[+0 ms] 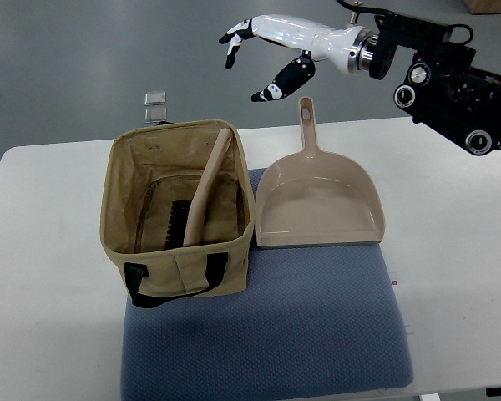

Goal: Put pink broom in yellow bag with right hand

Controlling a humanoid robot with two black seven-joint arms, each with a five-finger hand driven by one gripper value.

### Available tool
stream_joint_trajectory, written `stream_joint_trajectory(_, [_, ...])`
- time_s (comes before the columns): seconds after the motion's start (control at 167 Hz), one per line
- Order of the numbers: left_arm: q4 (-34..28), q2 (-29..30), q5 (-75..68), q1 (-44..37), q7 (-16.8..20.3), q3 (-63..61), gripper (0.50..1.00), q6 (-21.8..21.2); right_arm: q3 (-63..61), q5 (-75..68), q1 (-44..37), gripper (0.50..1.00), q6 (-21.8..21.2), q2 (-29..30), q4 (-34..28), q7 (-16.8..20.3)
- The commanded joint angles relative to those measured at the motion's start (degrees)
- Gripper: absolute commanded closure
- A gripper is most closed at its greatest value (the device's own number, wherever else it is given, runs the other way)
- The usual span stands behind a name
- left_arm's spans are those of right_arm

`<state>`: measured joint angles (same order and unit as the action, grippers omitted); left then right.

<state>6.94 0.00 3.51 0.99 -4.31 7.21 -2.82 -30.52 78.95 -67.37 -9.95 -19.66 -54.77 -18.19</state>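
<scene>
1. The right hand hangs in the air above the table's far edge, its white-and-black fingers spread and loosely curved, holding nothing.
2. Its black arm runs off toward the picture's right edge, where it is cut off.
3. Just below the hand lies the handle of a pinkish-beige dustpan, whose scoop opens away from the hand on a blue mat.
4. Below and to the left of the hand stands the yellow bag, open at the top, with black carry straps on its near side.
5. The pink broom is inside the bag, well apart from the hand: its handle leans against the far rim, its dark bristles sit low in the bag and are partly hidden by the wall.
6. Left of the hand, beyond the white table, two small clear squares lie on the floor; what they are is hard to make out.
7. No brand, label or readable writing shows on any item.
</scene>
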Motion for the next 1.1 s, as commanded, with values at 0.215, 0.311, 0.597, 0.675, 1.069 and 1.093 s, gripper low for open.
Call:
stream_joint_trajectory(0.215, [0.0, 0.0, 0.0, -0.03, 0.0, -0.09, 0.5, 0.01, -18.87, -21.29, 12.17, 0.632, 3.01, 0.32, 7.75, -0.35])
stream_joint_trajectory(0.311, [0.0, 0.0, 0.0, -0.03, 0.0, 0.0, 0.5, 0.01, -20.01, -30.87, 14.19, 0.63, 3.63, 0.76, 12.05, -0.79])
stream_joint_trajectory(0.597, [0.0, 0.0, 0.0, -0.03, 0.0, 0.0, 0.5, 0.01, -20.01, -52.75, 18.59, 0.605, 4.59, 3.75, 16.53, -1.41])
stream_joint_trajectory(0.675, [0.0, 0.0, 0.0, -0.03, 0.0, 0.0, 0.5, 0.01, -20.1, -56.09, 19.82, 0.605, 4.42, 5.15, 16.62, -1.5])
stream_joint_trajectory(1.069, [0.0, 0.0, 0.0, -0.03, 0.0, 0.0, 0.5, 0.01, -21.59, -64.01, 22.98, 0.572, 3.98, 7.79, 16.89, -5.8])
stream_joint_trajectory(1.093, [0.0, 0.0, 0.0, -0.03, 0.0, 0.0, 0.5, 0.01, -21.68, -64.01, 23.16, 0.57, 3.98, 7.88, 16.89, -5.8])
